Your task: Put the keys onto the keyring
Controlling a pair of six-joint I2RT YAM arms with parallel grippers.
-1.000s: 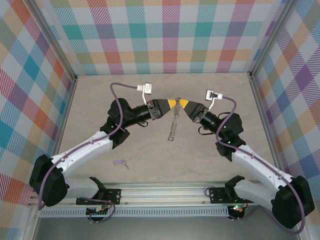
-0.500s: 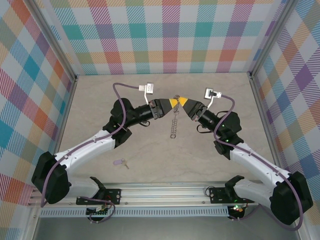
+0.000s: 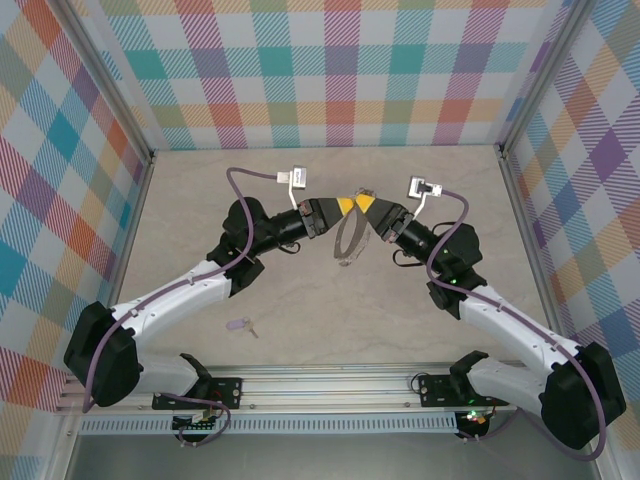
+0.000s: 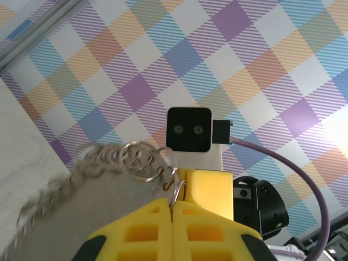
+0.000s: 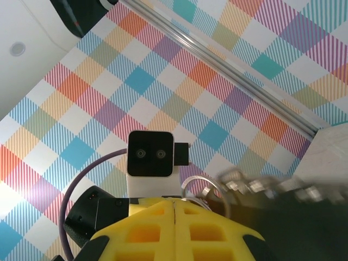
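The keyring (image 3: 348, 243), a thin silver hoop edged with small chain-like loops, hangs blurred in the air between both grippers above the middle of the table. My left gripper (image 3: 346, 206) is shut on one small ring of it; in the left wrist view the yellow jaws (image 4: 173, 202) pinch that ring and the loops (image 4: 128, 159) trail off to the left. My right gripper (image 3: 367, 205) is shut on the keyring from the other side, with a ring (image 5: 202, 184) poking out beside its fingertips (image 5: 174, 200). The lilac-headed key (image 3: 238, 325) lies on the table near the left arm.
Checkered walls close the table on three sides. An aluminium rail (image 3: 330, 380) runs along the near edge by the arm bases. The two wrists nearly touch tip to tip, their cameras facing each other.
The left gripper has shut on the keyring. Both grippers have stayed practically in place. The chain, hanging straight before, now swings as a blurred loop.
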